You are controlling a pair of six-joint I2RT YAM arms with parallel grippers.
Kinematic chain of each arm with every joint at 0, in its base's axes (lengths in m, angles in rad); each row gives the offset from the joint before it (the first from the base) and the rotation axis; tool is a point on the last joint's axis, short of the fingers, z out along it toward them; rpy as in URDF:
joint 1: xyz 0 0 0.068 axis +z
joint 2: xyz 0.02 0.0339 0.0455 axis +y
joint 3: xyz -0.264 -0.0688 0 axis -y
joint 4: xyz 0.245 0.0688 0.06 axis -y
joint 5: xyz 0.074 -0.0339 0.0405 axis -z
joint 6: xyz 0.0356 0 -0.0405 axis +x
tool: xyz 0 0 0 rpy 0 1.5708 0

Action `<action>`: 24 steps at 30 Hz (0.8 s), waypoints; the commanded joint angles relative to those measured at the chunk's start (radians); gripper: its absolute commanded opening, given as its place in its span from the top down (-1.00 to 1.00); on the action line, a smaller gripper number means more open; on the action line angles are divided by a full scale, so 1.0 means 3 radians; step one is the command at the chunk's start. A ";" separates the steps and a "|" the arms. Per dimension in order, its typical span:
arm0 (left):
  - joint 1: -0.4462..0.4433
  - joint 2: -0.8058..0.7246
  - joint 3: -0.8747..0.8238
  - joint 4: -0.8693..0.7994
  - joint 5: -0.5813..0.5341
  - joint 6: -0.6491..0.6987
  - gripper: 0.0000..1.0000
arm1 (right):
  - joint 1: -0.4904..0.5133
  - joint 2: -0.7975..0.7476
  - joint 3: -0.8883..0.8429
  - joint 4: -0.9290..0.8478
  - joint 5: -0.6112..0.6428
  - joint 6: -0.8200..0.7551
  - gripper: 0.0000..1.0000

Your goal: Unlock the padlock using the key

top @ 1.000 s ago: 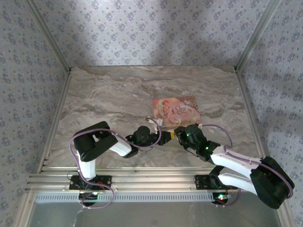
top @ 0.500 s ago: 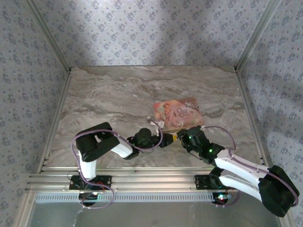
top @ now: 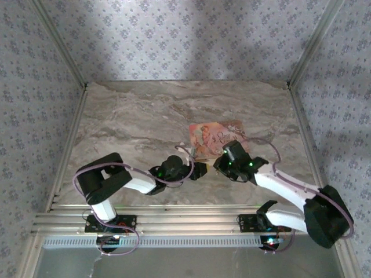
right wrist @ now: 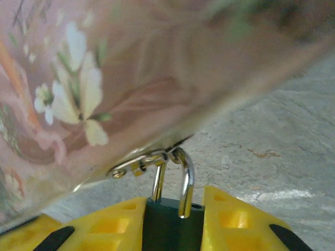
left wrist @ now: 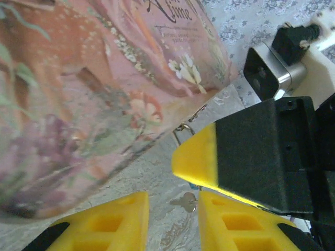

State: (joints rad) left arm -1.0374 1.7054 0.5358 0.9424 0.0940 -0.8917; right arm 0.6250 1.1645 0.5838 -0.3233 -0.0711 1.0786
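A dark green padlock (right wrist: 168,226) sits between the yellow fingers of my right gripper (right wrist: 175,201), which is shut on its body. Its silver shackle (right wrist: 185,178) has one end lifted free of its hole and still hooks through the metal clasp (right wrist: 137,165) of the pink book (top: 215,138). My left gripper (left wrist: 172,204) is open just above the table. A small silver key (left wrist: 187,201) sticks out of the padlock between its fingers, close to the right finger (left wrist: 235,225). In the top view, the left gripper (top: 199,169) and right gripper (top: 223,160) stand a short gap apart at the book's near edge.
The right gripper's yellow fingertip (left wrist: 196,159) and black body hang close over the left gripper's fingers. The pink book (left wrist: 89,83) rises right in front of both grippers. Marble table (top: 145,121) stretches behind and to the left, with patterned walls around it.
The two grippers were touching and have come apart. The right one has turned at the book's near edge with the padlock. The left arm's elbow has swung left.
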 commanded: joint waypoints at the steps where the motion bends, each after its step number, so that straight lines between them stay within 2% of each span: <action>1: 0.0051 -0.0234 -0.0072 -0.0358 -0.0181 0.0238 0.40 | 0.0074 0.0229 0.0351 -0.0624 -0.0155 -0.0691 1.00; 5: 0.0112 -0.0458 -0.0356 -0.0220 -0.0366 0.0141 0.41 | 0.0255 0.0425 0.0535 -0.0992 -0.0019 -0.0900 1.00; 9: 0.0137 -0.0685 -0.0314 -0.0635 -0.0431 0.0341 0.41 | 0.0281 0.0539 0.0658 -0.1217 0.0085 -0.1098 1.00; 14: 0.0216 -0.0702 -0.0313 -0.0644 -0.0314 0.0385 0.41 | 0.0348 0.0691 0.0929 -0.1446 0.0154 -0.1326 1.00; 17: 0.0216 -0.0613 -0.0318 -0.0533 -0.0217 0.0334 0.48 | 0.0364 0.0726 0.1089 -0.1586 0.0226 -0.1409 1.00; 24: 0.0216 -0.0591 -0.0294 -0.0595 -0.0109 0.0308 0.51 | 0.0574 0.0906 0.1489 -0.2001 0.0698 -0.1683 1.00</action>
State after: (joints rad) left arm -0.9768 1.5352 0.4309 0.7776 0.0380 -0.8043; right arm 0.7650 1.4223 0.9802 -0.8200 0.0483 0.6357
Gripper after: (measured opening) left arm 0.247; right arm 0.242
